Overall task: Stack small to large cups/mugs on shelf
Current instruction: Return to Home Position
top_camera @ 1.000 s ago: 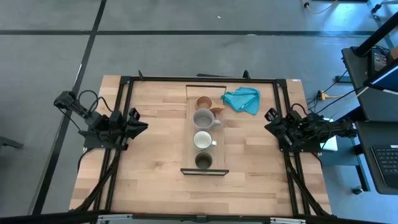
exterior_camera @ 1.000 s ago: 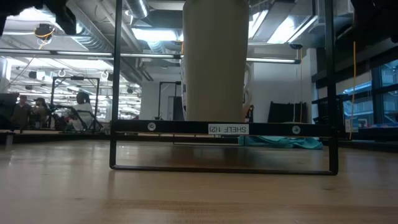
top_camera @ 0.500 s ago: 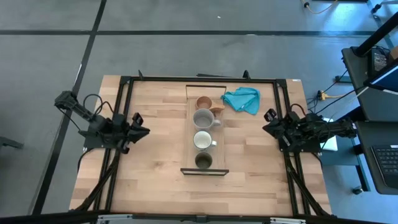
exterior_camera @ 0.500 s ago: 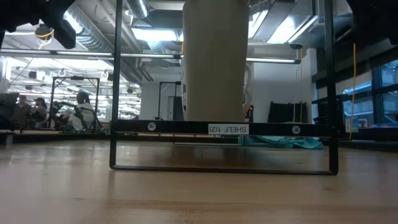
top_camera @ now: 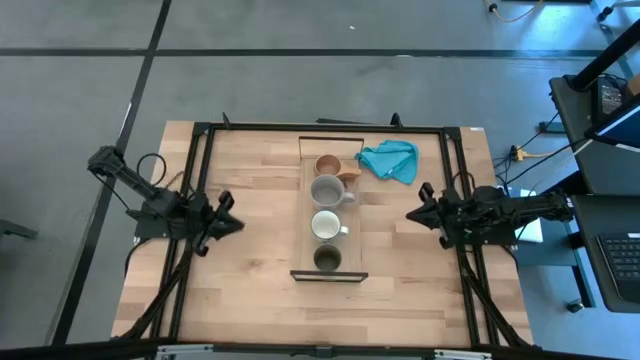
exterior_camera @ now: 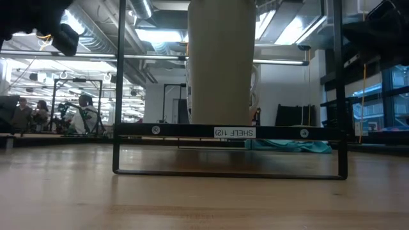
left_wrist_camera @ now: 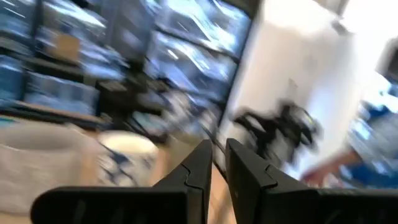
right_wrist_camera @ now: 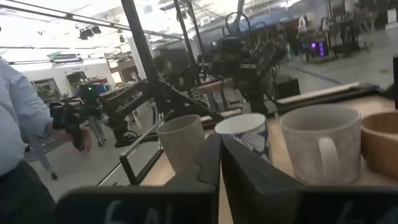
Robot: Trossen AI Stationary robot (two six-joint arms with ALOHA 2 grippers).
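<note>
Four cups stand in a row on the shelf [top_camera: 304,215], a narrow light-wood board with black brackets. From far to near they are the tan wooden cup [top_camera: 327,165], the grey mug [top_camera: 327,190], the pale mug [top_camera: 325,225] and the dark olive cup [top_camera: 327,259]. The right wrist view shows the same row: olive cup [right_wrist_camera: 180,146], pale mug [right_wrist_camera: 245,134], grey mug [right_wrist_camera: 320,143], tan cup [right_wrist_camera: 379,140]. My left gripper [top_camera: 236,222] hovers left of the shelf, slightly open and empty. My right gripper [top_camera: 412,215] hovers right of it, shut and empty.
A crumpled teal cloth [top_camera: 390,160] lies on the table, right of the shelf's far end. Black frame bars [top_camera: 200,170] run along both table sides. A person [right_wrist_camera: 18,124] stands beyond the table's near side. Bare tabletop lies between each gripper and the shelf.
My right gripper has moved toward the shelf and a little toward the near edge. My left gripper has swung toward the near edge, its wrist view now blurred. The cups have stayed in place.
</note>
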